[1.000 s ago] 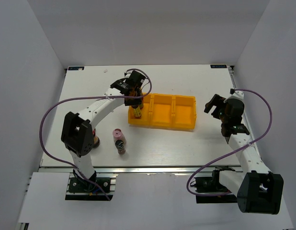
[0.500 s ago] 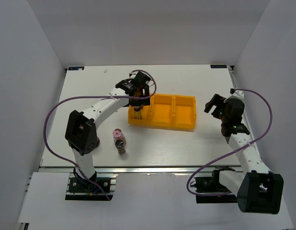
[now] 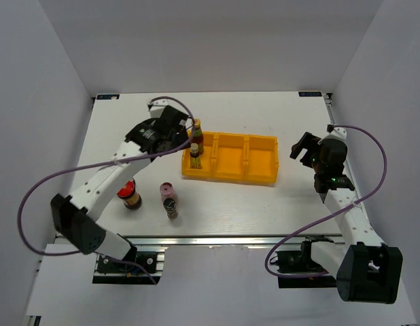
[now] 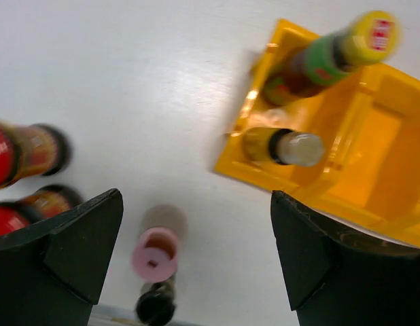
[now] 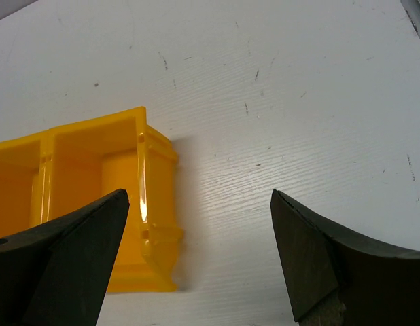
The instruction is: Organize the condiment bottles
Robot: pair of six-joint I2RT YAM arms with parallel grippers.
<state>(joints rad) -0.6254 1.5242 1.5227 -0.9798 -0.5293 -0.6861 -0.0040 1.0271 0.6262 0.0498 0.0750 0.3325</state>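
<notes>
Top external view: the two slim yellow- and cream-capped bottles [image 3: 197,137] stand in the left compartment of the yellow tray [image 3: 237,176], just at 3 o'clock of the left gripper [image 3: 183,136]; the pink-capped bottle [image 3: 169,200] stands at its 6 o'clock, a red-capped bottle [image 3: 130,195] near 7; its jaws gape wide, holding nothing; the right gripper [image 3: 302,148], at the tray's 3 o'clock, is likewise spread and empty.

Left fingers [image 4: 74,244] have released the yellow-capped bottle [image 3: 195,155] and drawn back

White arms [image 3: 351,216], black joints [image 3: 365,273], purple cables [image 3: 384,159]
</notes>
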